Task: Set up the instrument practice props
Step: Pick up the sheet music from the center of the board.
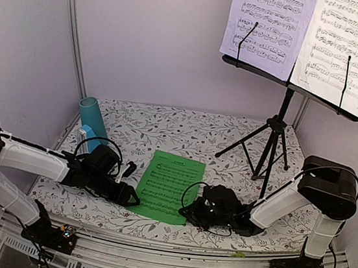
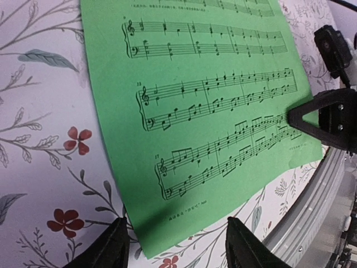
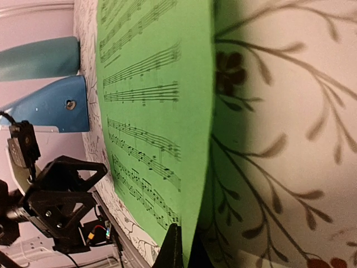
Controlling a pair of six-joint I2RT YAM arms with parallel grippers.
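Observation:
The green sheet-music page (image 1: 169, 185) lies on the flowered table. My right gripper (image 1: 187, 211) is shut on its near right edge; in the right wrist view (image 3: 179, 248) the fingers pinch the page (image 3: 156, 111) and that edge is lifted a little. My left gripper (image 1: 133, 198) is open and low at the page's near left corner, one finger (image 2: 111, 245) on each side of it (image 2: 206, 111). The black tripod music stand (image 1: 273, 136) stands back right and holds two white pages (image 1: 308, 35). The small blue metronome (image 1: 88, 137) stands back left.
A teal cylinder cup (image 1: 93, 118) leans right behind the metronome; both show in the right wrist view, cup (image 3: 39, 58) and metronome (image 3: 56, 106). The table's metal front rail (image 1: 169, 263) runs just in front of both grippers. The stand's legs (image 1: 249, 146) spread over the right back.

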